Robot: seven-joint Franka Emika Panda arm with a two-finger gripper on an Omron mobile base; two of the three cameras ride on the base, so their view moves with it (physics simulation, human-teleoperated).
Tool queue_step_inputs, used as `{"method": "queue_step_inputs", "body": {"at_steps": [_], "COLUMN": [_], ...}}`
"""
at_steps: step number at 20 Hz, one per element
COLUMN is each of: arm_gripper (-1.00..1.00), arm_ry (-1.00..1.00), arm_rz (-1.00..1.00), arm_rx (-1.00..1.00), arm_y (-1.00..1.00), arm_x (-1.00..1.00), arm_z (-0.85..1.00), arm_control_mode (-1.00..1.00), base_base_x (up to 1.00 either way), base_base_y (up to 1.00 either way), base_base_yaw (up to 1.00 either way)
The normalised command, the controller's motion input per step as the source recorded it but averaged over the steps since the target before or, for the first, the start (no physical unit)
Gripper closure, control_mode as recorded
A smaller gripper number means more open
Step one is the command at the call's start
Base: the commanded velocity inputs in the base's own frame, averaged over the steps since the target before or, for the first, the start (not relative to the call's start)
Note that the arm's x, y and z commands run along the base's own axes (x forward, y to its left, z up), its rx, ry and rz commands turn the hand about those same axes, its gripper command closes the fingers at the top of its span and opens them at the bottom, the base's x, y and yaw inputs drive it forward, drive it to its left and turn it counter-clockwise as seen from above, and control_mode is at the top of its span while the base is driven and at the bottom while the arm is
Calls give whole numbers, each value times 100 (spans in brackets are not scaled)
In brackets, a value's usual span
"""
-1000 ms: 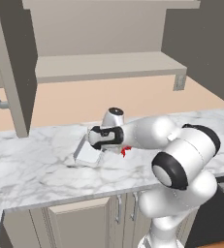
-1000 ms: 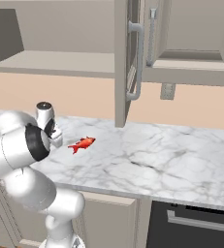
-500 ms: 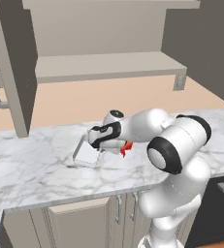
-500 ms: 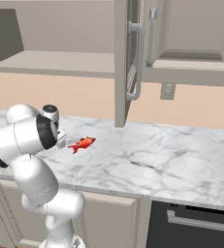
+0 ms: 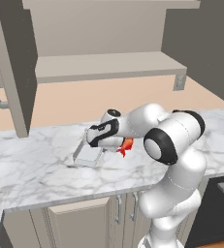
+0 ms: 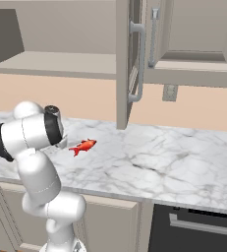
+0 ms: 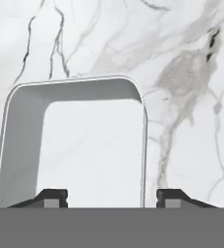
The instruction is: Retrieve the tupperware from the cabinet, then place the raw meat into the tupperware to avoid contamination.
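The tupperware [image 7: 84, 140] sat flat on the marble bench [image 5: 31, 169], out of the cabinet [image 6: 134, 59], and the gripper [image 7: 112, 198] hovered right over its near end, jaws parted, gripping nothing; one fingertip sat inside the rim line, the other just outside the wall. That was the danger: lift away crooked and a fingertip could have caught the thin wall and skidded or tipped the container. The raw meat [image 5: 126, 145] lay on the bench just beside the tupperware, close to the wrist, so a careless swing could have knocked it.
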Motion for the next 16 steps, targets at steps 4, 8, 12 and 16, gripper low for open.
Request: {"method": "queue_step_inputs", "body": {"at_steps": [4, 8, 12, 16], "arm_gripper": [-100, -100, -100, -100], "arm_ry": [2, -1, 19, 13], "arm_rz": [0, 0, -13, -23], "arm_rx": [-4, -9, -10, -8], "arm_y": [-8, -51, -60, -78], "arm_x": [-6, -18, 10, 13], "arm_z": [11, 26, 10, 0], "arm_control_mode": [-100, -100, -100, -100], "base_base_x": [0, 0, 0, 0], "base_base_y": [0, 0, 0, 0], "base_base_yaw": [0, 0, 0, 0]}}
